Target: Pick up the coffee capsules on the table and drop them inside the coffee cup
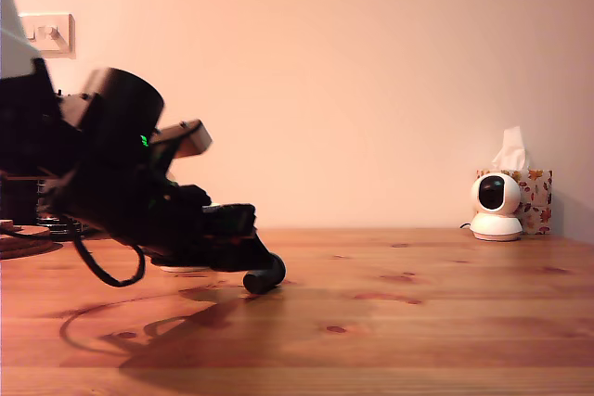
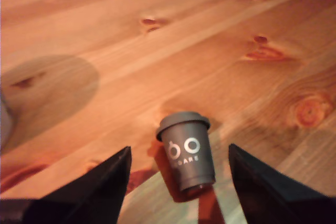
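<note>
A dark grey-brown object (image 2: pixel 186 153) with a lid and white print lies on its side on the pine table (image 2: pixel 157 51). It rests between the two black fingers (image 2: pixel 102 190) of my gripper (image 2: pixel 178 149), which is open and straddles it without touching. In the exterior view the arm reaches down from the left, and the gripper (image 1: pixel 264 277) is right at the table (image 1: pixel 418 322). There the object cannot be told apart from the black fingertips. Whether the coffee cup is in view is not clear. A pale grey sliver (image 2: pixel 3 124) shows at the wrist picture's border.
A white round camera (image 1: pixel 496 206) and a patterned tissue box (image 1: pixel 535 194) stand at the back on the exterior view's right. A wall switch (image 1: pixel 46 32) is at the upper left. A low round wooden item (image 1: pixel 23 236) sits behind the arm.
</note>
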